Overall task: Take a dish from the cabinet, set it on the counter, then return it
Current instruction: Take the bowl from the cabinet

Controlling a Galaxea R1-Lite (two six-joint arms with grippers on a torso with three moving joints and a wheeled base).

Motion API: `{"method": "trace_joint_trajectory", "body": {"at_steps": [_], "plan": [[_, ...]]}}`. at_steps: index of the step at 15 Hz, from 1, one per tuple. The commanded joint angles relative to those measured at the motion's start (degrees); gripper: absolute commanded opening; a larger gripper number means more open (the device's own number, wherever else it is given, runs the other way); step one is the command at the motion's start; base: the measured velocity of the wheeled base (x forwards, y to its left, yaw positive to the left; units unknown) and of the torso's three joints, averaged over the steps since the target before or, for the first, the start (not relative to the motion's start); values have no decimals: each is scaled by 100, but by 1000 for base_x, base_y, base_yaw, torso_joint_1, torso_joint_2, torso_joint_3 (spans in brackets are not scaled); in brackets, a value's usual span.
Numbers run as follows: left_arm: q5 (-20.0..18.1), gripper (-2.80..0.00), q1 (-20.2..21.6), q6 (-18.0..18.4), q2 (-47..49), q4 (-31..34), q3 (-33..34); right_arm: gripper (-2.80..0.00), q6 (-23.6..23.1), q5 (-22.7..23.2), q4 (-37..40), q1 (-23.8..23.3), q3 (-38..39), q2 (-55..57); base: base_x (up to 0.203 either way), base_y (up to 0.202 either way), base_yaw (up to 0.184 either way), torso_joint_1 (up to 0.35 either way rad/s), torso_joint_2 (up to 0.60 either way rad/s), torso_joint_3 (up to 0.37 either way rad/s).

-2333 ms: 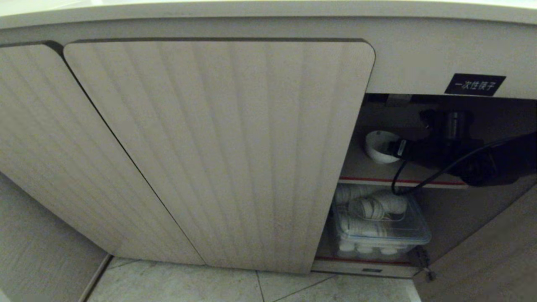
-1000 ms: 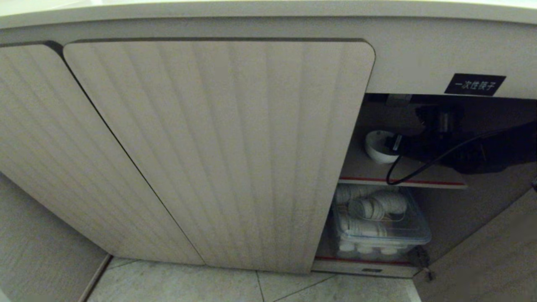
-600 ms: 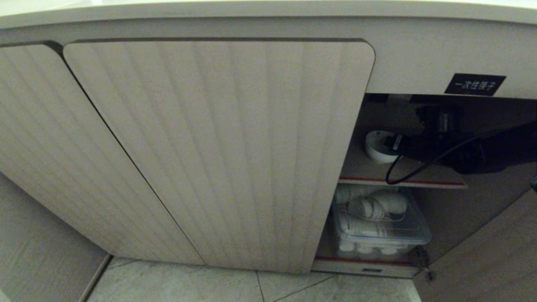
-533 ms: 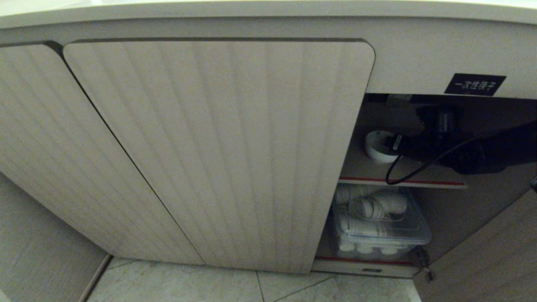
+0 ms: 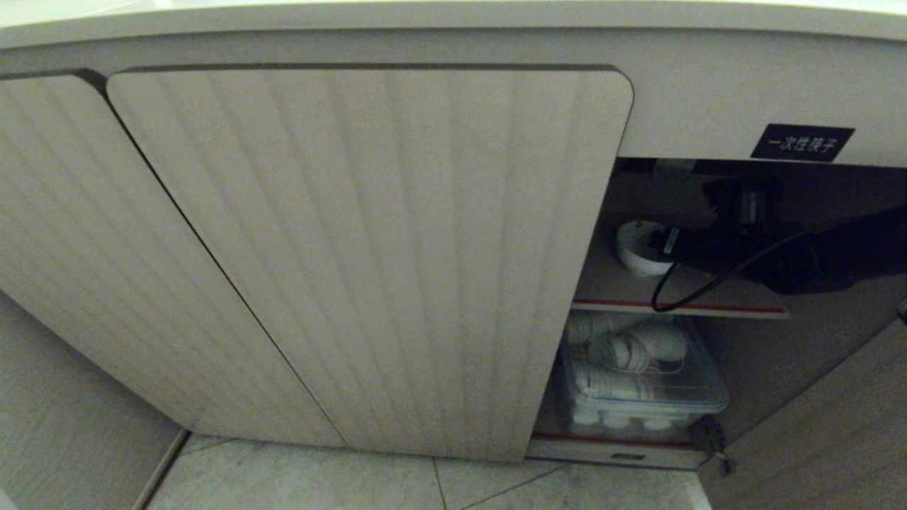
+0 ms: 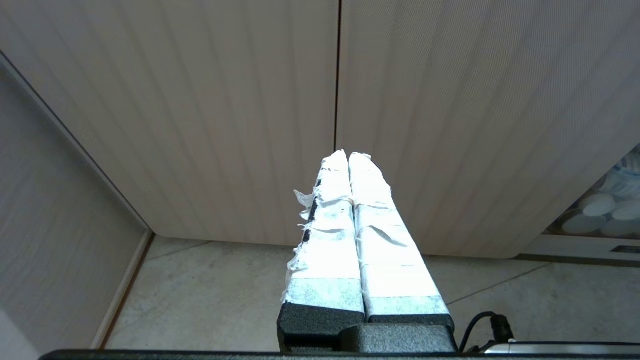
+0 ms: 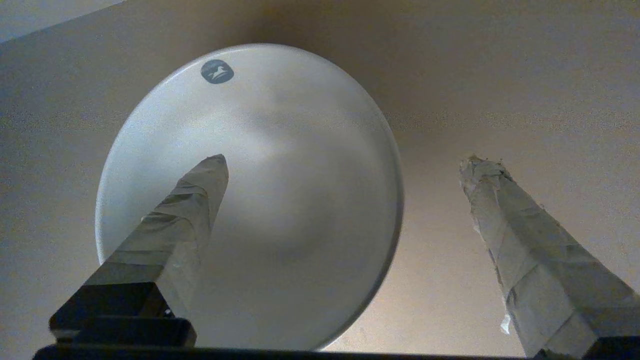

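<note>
The right claw point(image 7: 345, 200) is standing spread wide inside the cabinet point(image 5: 368, 248), pinching nothing. One taped finger point(image 7: 190, 210) is lying over the inside of the dish point(image 7: 280, 175); the other is standing outside the rim, at about 3 o'clock from the dish. Whether a finger is touching the dish, I cannot tell. The dish is sitting upright on the upper shelf point(image 5: 623, 287), and it is holding nothing; a small round grey mark is showing near its rim at about 11 o'clock.

In the head view the right claw point(image 5: 666, 242) is reaching in from 3 o'clock, and the dish point(image 5: 634, 248) is just at its tip. A black cable point(image 5: 680, 294) is hanging from the arm over the shelf edge. At 6 o'clock from the dish, on the lower level, a clear plastic box point(image 5: 641, 397) is holding stacked white round pieces. A small black label point(image 5: 802, 143) is sitting above the opening.

The left claw point(image 6: 348, 156) is hanging outside, before the closed doors, with fingers pressed together.
</note>
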Motion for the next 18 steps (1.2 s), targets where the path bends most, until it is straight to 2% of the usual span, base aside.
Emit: {"method": "trace_joint_trajectory", "body": {"at_steps": [1, 18], "plan": [[-2, -280, -1, -4, -2, -4, -2, 0, 11, 4, 3, 3, -1, -22, 0, 0, 0, 0, 0, 0], [-2, -280, -1, -4, -2, -4, -2, 0, -26, 31, 38, 38, 333, -487, 0, 0, 0, 0, 0, 0]]}}
